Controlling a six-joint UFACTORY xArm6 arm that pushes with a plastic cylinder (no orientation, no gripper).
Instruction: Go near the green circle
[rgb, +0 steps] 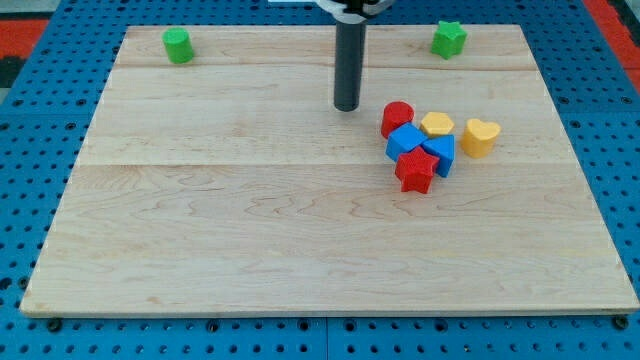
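Observation:
The green circle (179, 45) stands near the board's top left corner. My tip (346, 106) rests on the board at the upper middle, well to the right of the green circle and a little below it. The rod rises straight up from the tip to the view's top. The tip touches no block; the nearest is the red circle (397, 118) just to its right.
A green star (449, 39) sits at the top right. A cluster lies right of the tip: the red circle, blue cube (406, 141), blue block (439, 153), red star (415, 172), yellow hexagon (437, 125), and a yellow heart (481, 136). The wooden board (250, 220) lies on a blue pegboard.

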